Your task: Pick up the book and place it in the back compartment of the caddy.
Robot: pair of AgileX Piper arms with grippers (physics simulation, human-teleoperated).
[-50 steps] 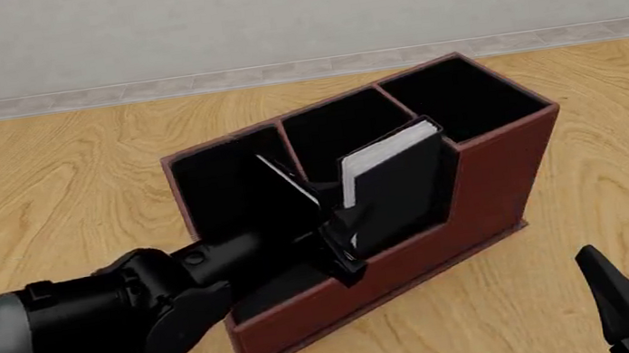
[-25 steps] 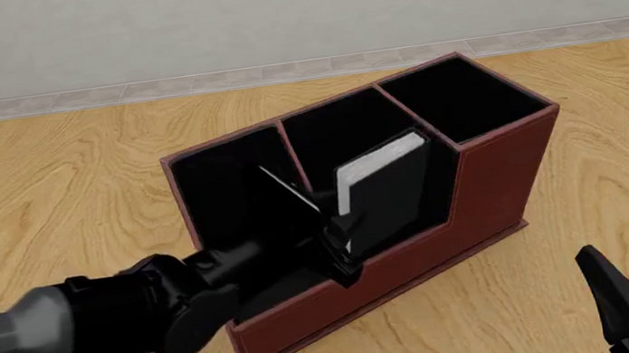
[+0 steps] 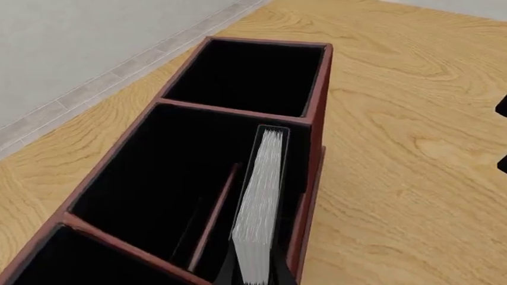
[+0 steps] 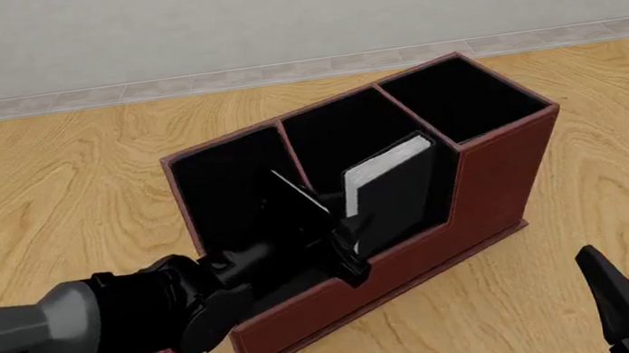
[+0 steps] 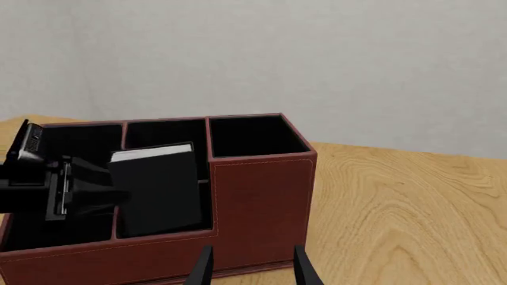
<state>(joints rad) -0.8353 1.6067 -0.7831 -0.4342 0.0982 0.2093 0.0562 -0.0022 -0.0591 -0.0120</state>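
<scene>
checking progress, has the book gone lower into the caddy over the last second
Yes. The book has sunk: its top edge sits lower against the caddy wall's step than before, still held by the left gripper.

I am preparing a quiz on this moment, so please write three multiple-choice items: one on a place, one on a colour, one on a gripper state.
1. Where is the book?
A. flat on the table
B. partly down in the low-walled cell of the caddy
C. in the tall end cell

2. What colour is the caddy's outside?
A. reddish-brown
B. blue
C. white

3. What is the left gripper doing?
A. hanging open over the table
B. gripping the mug
C. shut on the book

Key:
1 B, the book stands behind the stepped-down wall.
2 A, the outer walls show reddish-brown.
3 C, its fingers clamp the book's lower end.
</scene>
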